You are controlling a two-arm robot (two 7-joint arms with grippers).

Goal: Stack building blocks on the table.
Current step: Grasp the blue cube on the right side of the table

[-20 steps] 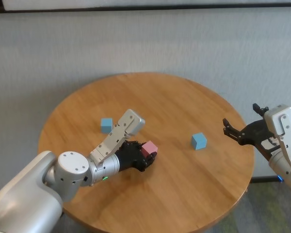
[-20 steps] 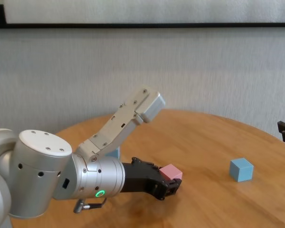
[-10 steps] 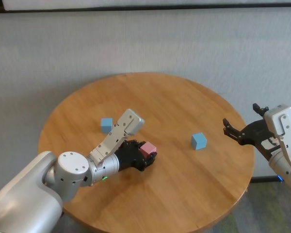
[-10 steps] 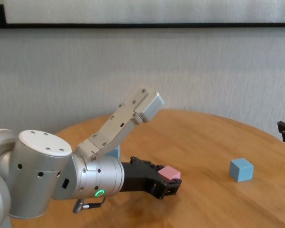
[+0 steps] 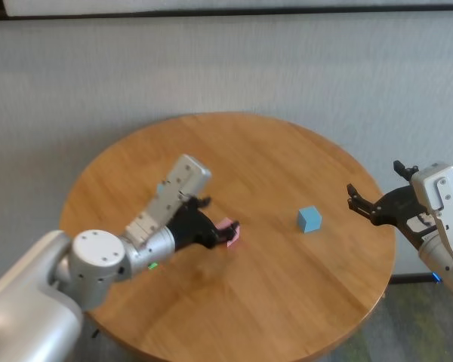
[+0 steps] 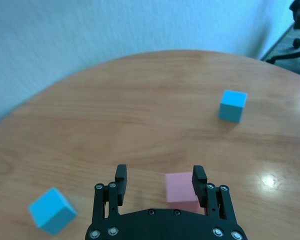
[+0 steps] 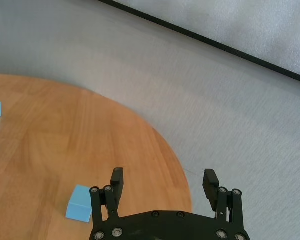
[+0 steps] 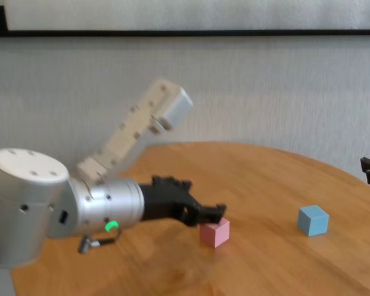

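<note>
We see the left gripper (image 5: 219, 230) low over the middle of the round wooden table (image 5: 287, 302), its jaws spread apart and holding nothing. The pink block (image 5: 228, 232) rests on the tabletop at the gripper's tip; in the left wrist view the pink block (image 6: 180, 186) sits between the two fingers but off-centre, close against one fingertip (image 6: 199, 176) with a clear gap to the other, and we cannot tell whether that near finger actually touches it. In the chest view the left gripper (image 8: 213, 216) hangs just above the pink block (image 8: 214, 231), whose underside lies flat on the wood. One blue block (image 5: 309, 219) stands alone on the table well to the right of the pink one, between it and the right gripper (image 5: 366, 204). The other blue block (image 6: 52, 210) shows in both wrist views, lying on the table beside the left gripper's body and apart from the pink block; in the head view the left forearm covers it. The right gripper hovers off the table's right edge with its fingers wide open and empty, and in its own wrist view the right gripper (image 7: 164, 181) looks over the table rim towards the near blue block (image 7: 80, 203). No block lies on another; all three rest separately on the wood.
</note>
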